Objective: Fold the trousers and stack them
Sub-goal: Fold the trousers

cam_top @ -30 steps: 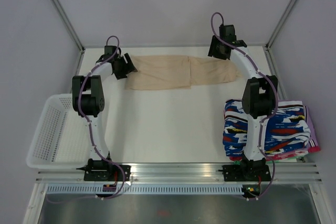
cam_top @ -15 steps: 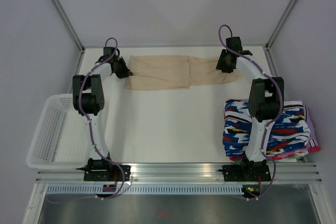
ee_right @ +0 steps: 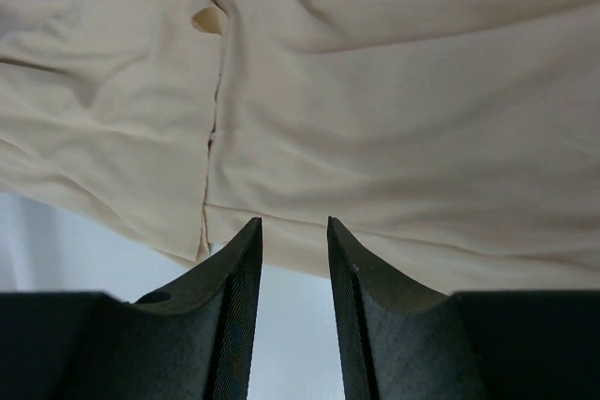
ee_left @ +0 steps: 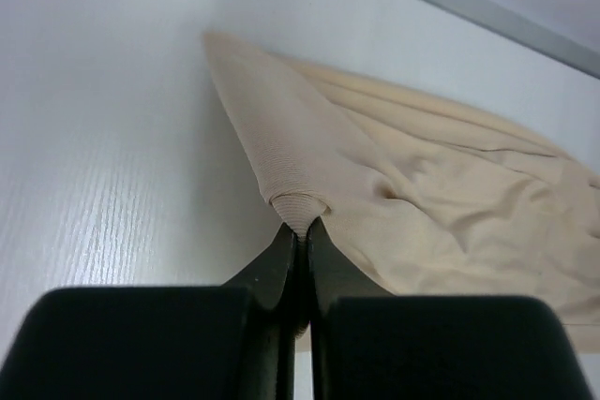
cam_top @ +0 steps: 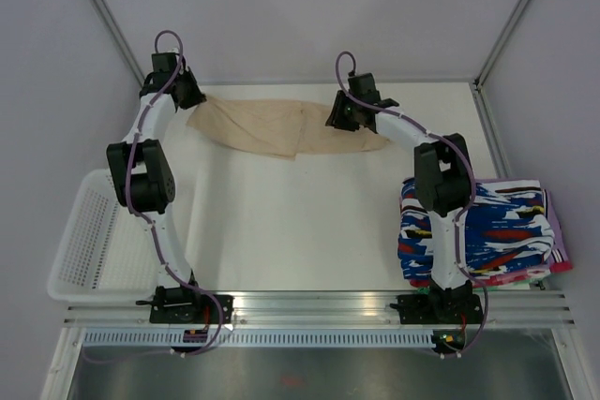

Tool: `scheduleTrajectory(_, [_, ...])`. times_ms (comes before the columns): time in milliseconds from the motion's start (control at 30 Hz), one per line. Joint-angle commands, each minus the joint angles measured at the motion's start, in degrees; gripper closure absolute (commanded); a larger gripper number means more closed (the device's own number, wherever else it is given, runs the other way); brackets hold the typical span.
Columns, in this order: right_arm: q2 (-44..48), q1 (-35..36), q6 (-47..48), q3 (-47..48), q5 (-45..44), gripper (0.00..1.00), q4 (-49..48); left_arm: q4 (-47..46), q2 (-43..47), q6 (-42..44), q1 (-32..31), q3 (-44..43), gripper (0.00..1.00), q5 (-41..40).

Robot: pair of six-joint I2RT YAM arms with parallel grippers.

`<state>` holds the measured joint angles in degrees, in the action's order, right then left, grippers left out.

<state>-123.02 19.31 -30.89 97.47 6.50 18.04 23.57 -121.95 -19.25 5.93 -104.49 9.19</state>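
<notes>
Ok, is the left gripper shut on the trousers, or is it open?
Shut on them: in the left wrist view the left gripper has its jaws pressed together, pinching a small fold of the trousers at the tips.

I count one pair of trousers (cam_top: pixel 272 126) on the one counter (cam_top: pixel 300 222), one basket (cam_top: pixel 89 231), and one pile of patterned clothes (cam_top: pixel 506 231), though I can't count its pieces. There are two arms: left arm (cam_top: pixel 141 175), right arm (cam_top: pixel 439 180).
</notes>
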Motion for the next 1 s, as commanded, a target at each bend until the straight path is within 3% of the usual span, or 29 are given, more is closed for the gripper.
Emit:
scheduleTrajectory(0, [-4.3,1.8,-3.3,5.8,3.3,0.6,-5.5,2.9,3.2,3.3,-0.1,-5.9,0.98,-3.7])
scheduleTrajectory(233, [-12.7,4.3,-11.7,12.7,9.7,0.57,-12.7,8.8,4.9,3.4,-4.7,-12.2,0.98,-7.3])
scheduleTrajectory(567, [-25.6,7.5,-15.8,30.2,8.0,0.55,-6.4,12.3,4.4,1.6,-18.3,-18.4,0.98,-13.0])
scheduleTrajectory(733, [-22.8,5.1,-12.8,30.5,5.2,0.55,-2.0,13.1,1.5,-5.6,-23.9,-22.8,0.98,-14.2])
scheduleTrajectory(967, [-11.7,-8.4,-11.7,24.0,7.2,0.52,2.0,7.7,-1.1,-11.4,-29.7,-25.3,0.98,-14.4])
